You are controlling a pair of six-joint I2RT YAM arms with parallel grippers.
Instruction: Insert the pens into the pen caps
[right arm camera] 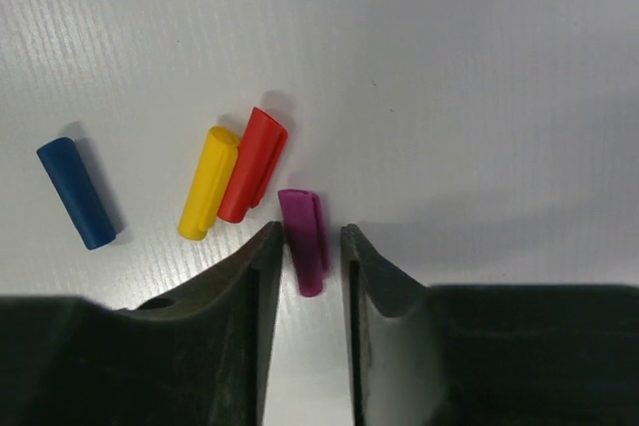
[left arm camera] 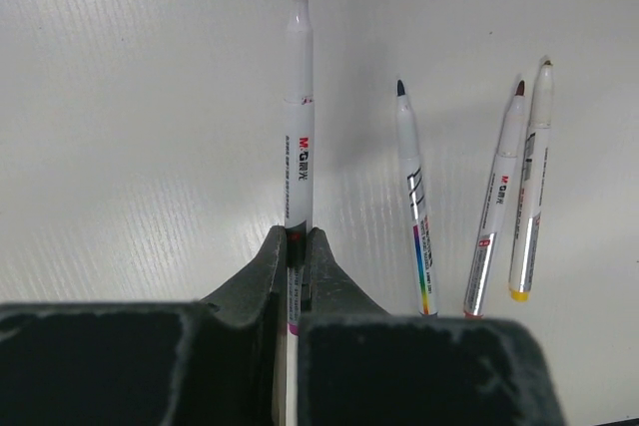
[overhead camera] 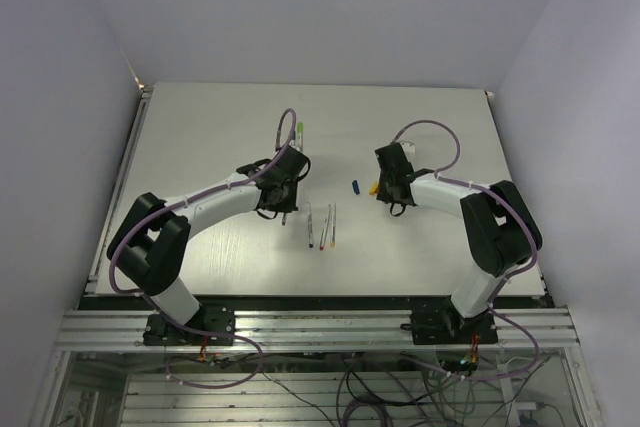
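When the table [overhead camera: 200, 127] is read from its near edge outward, three loose pens [left arm camera: 496, 214] come first. They lie side by side between the two arms, tips bare, none capped.

Just beyond them, the left claw [left arm camera: 298, 236] is clenched on a fourth pen [left arm camera: 299, 127]. It grips low on the barrel, and the dark uncapped tip points away from the wrist.

Level with it on the other side, the right claw [right arm camera: 311, 229] sits low over the purple cap [right arm camera: 303, 246]. Its jaws straddle the cap. One finger is at the cap's side, while a sliver of table shows between the cap and the other finger. The cap is therefore not yet gripped and lies on the surface.

Just beside it lie the red cap [right arm camera: 253, 165] and the yellow cap [right arm camera: 208, 183], touching each other. The blue cap [right arm camera: 76, 193] lies apart from them, toward the middle of the table.

Farthest out, past the left claw, lies a fifth pen [overhead camera: 298, 133] with a green end. It appears capped, though it is too small in the overhead view to confirm.

Progress, as a judgement: one pen of five looks finished and four are left. The step in hand is picking up the purple cap, presumably to be joined to the held pen.
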